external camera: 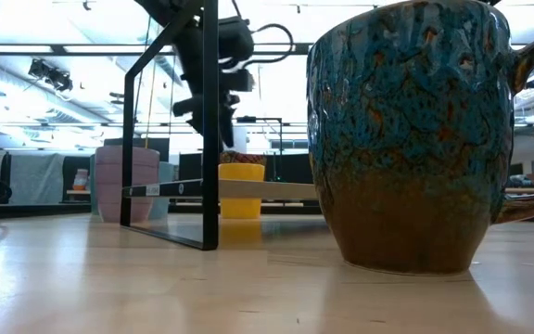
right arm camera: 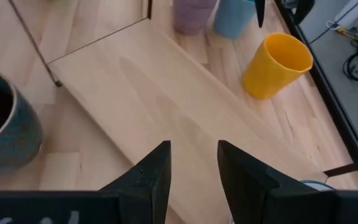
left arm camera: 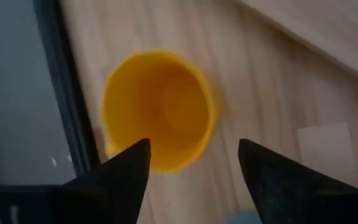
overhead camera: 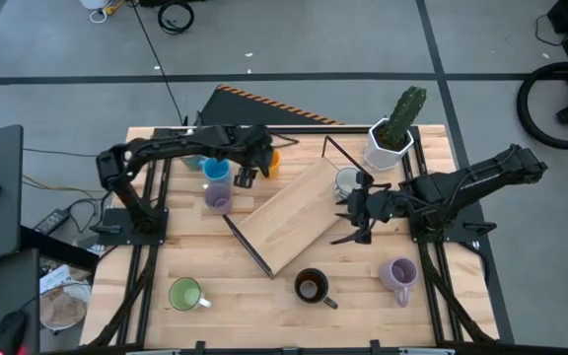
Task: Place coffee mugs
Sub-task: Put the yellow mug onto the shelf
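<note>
Writing: none readable on any mug.
Left gripper (left arm camera: 191, 163): fingers apart, above the orange mug (left arm camera: 158, 109), which stands free at the table's (overhead camera: 264, 301) far edge.
Right gripper (right arm camera: 192, 163): fingers apart, empty, over the board (right arm camera: 166, 106).
Hidden: orange mug mostly covered by the left gripper from above; dark mug (external camera: 406, 130) cut off in the low view.

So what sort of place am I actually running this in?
Probably a lab or workshop: a wooden table on a bare grey floor, loose cables lying about, and an open hall with ceiling lights behind.
</note>
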Robot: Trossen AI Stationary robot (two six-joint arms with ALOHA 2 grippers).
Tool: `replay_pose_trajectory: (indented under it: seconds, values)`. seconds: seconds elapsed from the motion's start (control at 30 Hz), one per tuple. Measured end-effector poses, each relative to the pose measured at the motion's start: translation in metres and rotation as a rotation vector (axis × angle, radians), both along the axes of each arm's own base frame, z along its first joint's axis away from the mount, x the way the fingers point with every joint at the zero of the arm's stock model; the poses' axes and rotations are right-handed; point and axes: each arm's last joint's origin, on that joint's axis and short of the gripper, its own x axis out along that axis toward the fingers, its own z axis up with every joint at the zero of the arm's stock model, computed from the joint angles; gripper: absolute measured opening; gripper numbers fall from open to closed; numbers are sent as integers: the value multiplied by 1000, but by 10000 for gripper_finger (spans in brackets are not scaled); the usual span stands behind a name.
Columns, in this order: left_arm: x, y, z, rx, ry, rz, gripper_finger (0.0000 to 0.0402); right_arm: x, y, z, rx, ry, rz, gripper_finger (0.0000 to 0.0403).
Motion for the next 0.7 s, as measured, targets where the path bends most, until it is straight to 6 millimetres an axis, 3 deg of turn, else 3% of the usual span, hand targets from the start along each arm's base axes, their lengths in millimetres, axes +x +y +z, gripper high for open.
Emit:
replay_pose_trajectory:
  seconds: [0.4,0.7]
  values:
    - [20,7,-36,45,79,-121,202,-2,3,-2,4,32,36,137]
    - [26,4,-46,40,82,-93,95,-2,3,-2,-4,36,54,137]
